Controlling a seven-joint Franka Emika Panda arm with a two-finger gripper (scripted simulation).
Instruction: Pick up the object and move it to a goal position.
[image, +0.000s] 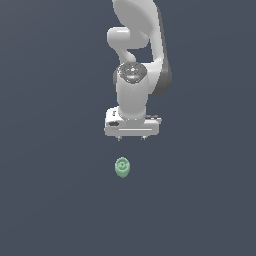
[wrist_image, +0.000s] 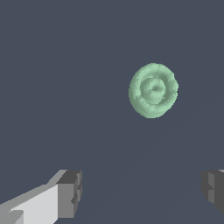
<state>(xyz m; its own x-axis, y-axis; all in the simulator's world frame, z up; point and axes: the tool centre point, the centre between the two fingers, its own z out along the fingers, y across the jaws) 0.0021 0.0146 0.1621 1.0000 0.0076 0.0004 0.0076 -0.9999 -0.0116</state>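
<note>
Lump (wrist_image: 153, 90) – small, likely light and rigid; bumpy sides should grip well. Take across its sides. Gripper (wrist_image: 141, 192) spread wide, empty – apart from lump, not over it.

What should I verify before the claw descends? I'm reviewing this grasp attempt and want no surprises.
1. Claw open: ok, fingers stand wide apart in the wrist view.
2. Claw holds nothing: ok.
3. Pale green ringed lump in sight: ok, seen in both views.
4. Lump centred between the fingers: not ok, it sits off the gap's middle in the wrist view.
5. Lump narrower than the opening: ok.
6. Goal position: cannot tell, no marker shows.
</note>
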